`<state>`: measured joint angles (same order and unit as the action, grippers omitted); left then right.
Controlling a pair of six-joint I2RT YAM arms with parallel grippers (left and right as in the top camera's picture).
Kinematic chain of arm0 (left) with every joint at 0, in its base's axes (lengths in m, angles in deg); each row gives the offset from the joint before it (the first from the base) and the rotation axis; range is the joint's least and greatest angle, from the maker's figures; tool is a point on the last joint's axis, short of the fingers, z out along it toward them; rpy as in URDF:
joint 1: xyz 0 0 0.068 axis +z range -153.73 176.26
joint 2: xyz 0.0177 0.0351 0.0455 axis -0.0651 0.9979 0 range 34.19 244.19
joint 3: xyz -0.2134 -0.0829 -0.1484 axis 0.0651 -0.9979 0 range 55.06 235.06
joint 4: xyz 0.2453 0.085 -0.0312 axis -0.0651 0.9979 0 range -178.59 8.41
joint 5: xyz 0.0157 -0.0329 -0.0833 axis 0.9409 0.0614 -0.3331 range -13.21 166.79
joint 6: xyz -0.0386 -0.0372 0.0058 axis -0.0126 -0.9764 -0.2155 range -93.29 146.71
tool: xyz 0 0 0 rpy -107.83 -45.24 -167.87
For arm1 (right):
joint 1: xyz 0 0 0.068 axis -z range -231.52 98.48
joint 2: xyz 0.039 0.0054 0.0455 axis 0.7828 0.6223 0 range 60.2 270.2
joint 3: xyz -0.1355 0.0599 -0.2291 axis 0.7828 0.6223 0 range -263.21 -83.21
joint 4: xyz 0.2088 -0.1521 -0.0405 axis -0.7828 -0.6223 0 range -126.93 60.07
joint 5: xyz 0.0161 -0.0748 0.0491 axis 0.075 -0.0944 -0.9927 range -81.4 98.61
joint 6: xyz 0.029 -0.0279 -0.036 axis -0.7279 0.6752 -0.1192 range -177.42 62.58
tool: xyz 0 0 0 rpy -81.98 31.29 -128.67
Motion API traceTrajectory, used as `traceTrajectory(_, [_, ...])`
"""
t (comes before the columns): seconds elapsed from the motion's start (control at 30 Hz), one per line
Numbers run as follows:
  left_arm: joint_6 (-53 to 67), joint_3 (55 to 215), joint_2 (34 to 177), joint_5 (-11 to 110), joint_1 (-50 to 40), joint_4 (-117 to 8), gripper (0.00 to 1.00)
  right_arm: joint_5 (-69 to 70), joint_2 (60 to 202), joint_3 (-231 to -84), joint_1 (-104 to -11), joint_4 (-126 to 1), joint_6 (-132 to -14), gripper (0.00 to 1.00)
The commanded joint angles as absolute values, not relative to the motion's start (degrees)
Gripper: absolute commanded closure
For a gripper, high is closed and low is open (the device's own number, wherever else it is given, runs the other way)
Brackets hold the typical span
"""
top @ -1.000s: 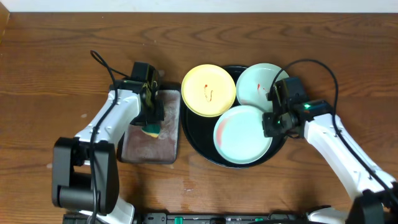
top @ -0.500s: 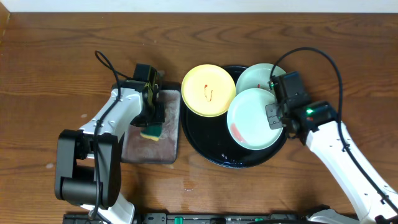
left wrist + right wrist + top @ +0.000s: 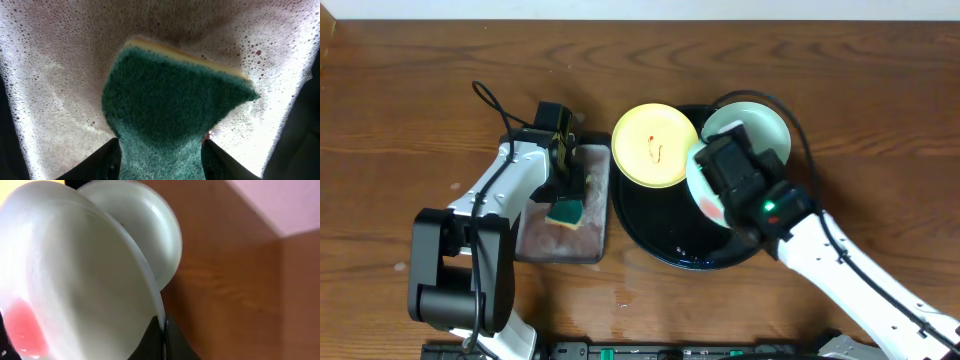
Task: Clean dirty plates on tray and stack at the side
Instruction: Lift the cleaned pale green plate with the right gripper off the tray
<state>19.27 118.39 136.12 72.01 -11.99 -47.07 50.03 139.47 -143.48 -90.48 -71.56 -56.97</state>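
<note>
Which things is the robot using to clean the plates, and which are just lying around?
For the job: yellow plate, held mint plate, back mint plate, black tray, sponge, foamy grey tray.
Just there: black cable, wooden table.

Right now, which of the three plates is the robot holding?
The mint-blue plate with the red smear, pinched at its rim by the right fingers; the yellow plate and other mint-blue plate lie untouched.
</note>
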Motion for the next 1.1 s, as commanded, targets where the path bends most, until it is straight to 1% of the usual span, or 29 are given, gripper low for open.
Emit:
traceTrajectory(0.0, [19.59, 119.05, 136.91, 71.84, -11.72, -47.11, 0.47, 60.9, 138.94, -144.77, -94.21, -69.76, -51.85, 0.99])
traceTrajectory(0.23, [19.59, 119.05, 136.91, 71.86, -11.72, -47.11, 0.46, 69.97, 138.94, -144.77, -100.73, -63.62, -43.7, 0.99])
traceTrajectory(0.53, [19.59, 119.05, 136.91, 71.84, -11.72, -47.11, 0.46, 75.78, 138.94, -144.77, -104.49, -55.4, -30.94, 0.99])
traceTrajectory(1.07, [19.57, 119.05, 136.91, 71.84, -11.72, -47.09, 0.46, 76.11, 138.94, -144.77, -104.75, -53.61, -30.35, 0.99])
